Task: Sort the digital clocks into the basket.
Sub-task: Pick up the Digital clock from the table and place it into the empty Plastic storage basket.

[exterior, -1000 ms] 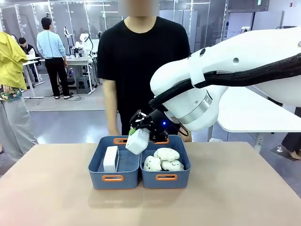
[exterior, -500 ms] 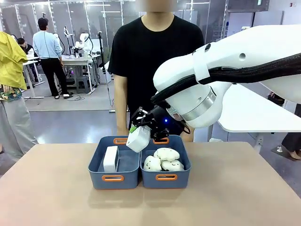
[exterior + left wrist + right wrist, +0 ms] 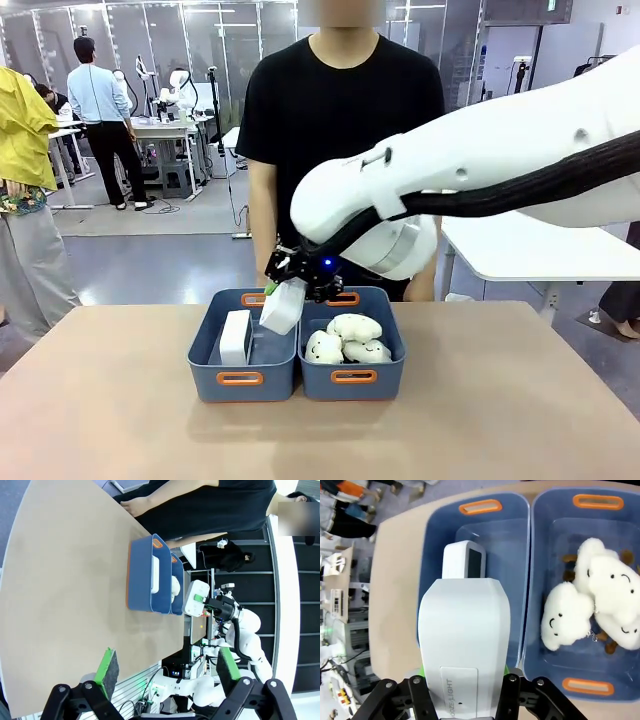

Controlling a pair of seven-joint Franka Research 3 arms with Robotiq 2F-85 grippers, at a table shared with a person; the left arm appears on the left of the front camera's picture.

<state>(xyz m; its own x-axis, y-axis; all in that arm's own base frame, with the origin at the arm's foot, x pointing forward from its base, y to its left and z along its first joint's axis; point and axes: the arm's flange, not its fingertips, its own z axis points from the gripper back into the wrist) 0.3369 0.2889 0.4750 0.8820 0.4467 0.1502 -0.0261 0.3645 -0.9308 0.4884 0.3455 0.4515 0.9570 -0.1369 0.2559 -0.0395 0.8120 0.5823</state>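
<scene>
My right gripper (image 3: 287, 282) is shut on a white digital clock (image 3: 283, 308), which hangs tilted just above the far right part of the left blue basket (image 3: 213, 378). In the right wrist view this held clock (image 3: 465, 640) is gripped by its sides and hovers over the basket (image 3: 497, 540). A second clock (image 3: 465, 563) stands on edge inside that basket (image 3: 236, 338). In the left wrist view my left gripper (image 3: 167, 667) stands open, high above the table's left side, far from the basket (image 3: 140, 575) and the held clock (image 3: 196, 598).
The right blue bin (image 3: 352, 378) touches the basket and holds four cream cloud plush toys (image 3: 352, 339) (image 3: 592, 600). A person in a black shirt (image 3: 345, 120) stands right behind the bins. Bare tabletop (image 3: 120, 420) surrounds both bins.
My right arm has swung left and dipped, carrying the clock from above the divide between the bins to above the left basket. The left gripper has stayed open.
</scene>
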